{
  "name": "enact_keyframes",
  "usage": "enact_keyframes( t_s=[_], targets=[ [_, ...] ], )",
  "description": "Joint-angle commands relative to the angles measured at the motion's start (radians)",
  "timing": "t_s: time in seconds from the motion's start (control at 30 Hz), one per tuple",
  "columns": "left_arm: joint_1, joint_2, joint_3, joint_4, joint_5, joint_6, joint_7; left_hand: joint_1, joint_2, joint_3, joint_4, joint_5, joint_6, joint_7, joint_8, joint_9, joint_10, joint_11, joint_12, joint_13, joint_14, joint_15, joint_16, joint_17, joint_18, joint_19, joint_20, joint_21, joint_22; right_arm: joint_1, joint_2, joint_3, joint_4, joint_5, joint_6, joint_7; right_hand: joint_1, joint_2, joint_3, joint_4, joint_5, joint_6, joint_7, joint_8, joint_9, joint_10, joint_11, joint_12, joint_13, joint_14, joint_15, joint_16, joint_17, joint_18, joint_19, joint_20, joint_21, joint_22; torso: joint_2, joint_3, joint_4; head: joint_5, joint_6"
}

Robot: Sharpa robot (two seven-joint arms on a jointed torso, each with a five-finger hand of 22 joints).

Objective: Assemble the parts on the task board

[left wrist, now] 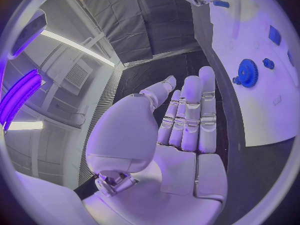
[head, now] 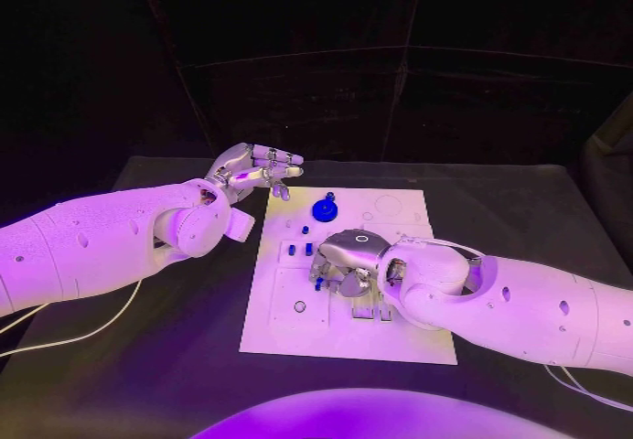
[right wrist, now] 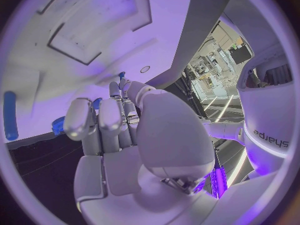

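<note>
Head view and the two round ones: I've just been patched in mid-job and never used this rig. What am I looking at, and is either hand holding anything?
You are looking at a robot with two white arms, each ending in a silver hand. The square picture is from its head, looking down at a black table. The round pictures come from cameras behind each wrist.

On the table lies the white task board, with small blue parts and a blue gear on it.

The left hand is raised beside the board's far corner, fingers apart, holding nothing. The right hand is down over the board's middle, fingers curled toward the parts. Whether it holds one, I cannot tell.
</note>
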Motion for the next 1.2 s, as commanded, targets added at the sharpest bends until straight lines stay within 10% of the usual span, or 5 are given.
enact_keyframes(
  t_s=[0.03, 0.47, 0.77, 1.2],
  targets=[
    [0.002, 0.0, 0.001, 0.0, 0.004, 0.01, 0.003, 0.004, 0.0, -0.002, -0.001, -0.004, -0.004, 0.004, 0.005, -0.001, -0.009, 0.001, 0.004, -0.001, -0.007, 0.001, -0.005, -0.002, 0.013, -0.007, 0.002, -0.003, -0.001, 0.001, 0.002, 0.0, 0.0, -0.02, 0.021, -0.005, -0.009, 0.002, 0.007, -0.001, 0.003, 0.0, 0.006, 0.001, 0.001, 0.001, 0.007, -0.005, 0.001, 0.021, -0.001, 0.003, 0.0, -0.009, 0.0, 0.001, 0.002, 0.0, 0.0, -0.0003, -0.0008, 0.001, -0.001],
    [0.002, -0.001, 0.001, -0.001, 0.004, 0.012, 0.001, 0.004, 0.0, -0.002, -0.001, -0.004, -0.004, 0.004, 0.005, -0.001, -0.009, 0.001, 0.004, -0.001, -0.007, 0.001, -0.005, -0.002, 0.013, -0.007, 0.002, -0.003, -0.001, -0.002, 0.007, -0.002, 0.001, -0.054, 0.027, -0.017, -0.02, -0.003, 0.003, -0.004, 0.0, -0.003, 0.006, 0.0, 0.001, -0.001, 0.007, -0.008, 0.001, 0.02, 0.0, 0.002, -0.004, -0.008, -0.004, 0.002, 0.0, -0.004, 0.0, 0.0002, -0.0009, 0.001, -0.002],
    [0.002, 0.0, 0.001, -0.004, 0.004, 0.014, -0.002, 0.004, 0.0, -0.002, -0.001, -0.004, -0.004, 0.004, 0.005, -0.001, -0.009, 0.001, 0.004, -0.001, -0.007, 0.001, -0.005, -0.002, 0.013, -0.007, 0.002, -0.003, -0.001, -0.002, 0.01, -0.004, -0.003, -0.051, 0.005, 0.002, -0.086, -0.046, -0.036, 0.008, 0.026, -0.077, 0.026, -0.008, -0.005, -0.098, 0.036, -0.058, -0.002, -0.007, 0.023, -0.065, -0.09, 0.01, -0.069, 0.022, -0.06, -0.095, 0.0, -0.0001, -0.0002, 0.0, -0.002],
    [0.002, 0.0, 0.001, -0.007, 0.004, 0.015, -0.006, 0.003, 0.001, -0.003, -0.001, -0.005, -0.005, 0.004, 0.006, -0.001, -0.01, 0.001, 0.005, -0.001, -0.008, 0.001, -0.005, -0.003, 0.013, -0.007, 0.003, -0.004, -0.002, -0.002, 0.007, -0.005, 0.0, -0.022, -0.024, 0.018, -0.088, -0.034, -0.048, 0.004, 0.035, -0.106, 0.017, -0.005, -0.003, -0.051, 0.022, -0.03, 0.004, 0.005, 0.015, -0.036, -0.062, 0.005, -0.046, 0.019, -0.047, -0.069, 0.0, 0.0002, -0.0009, -0.001, -0.003]
  ],
)
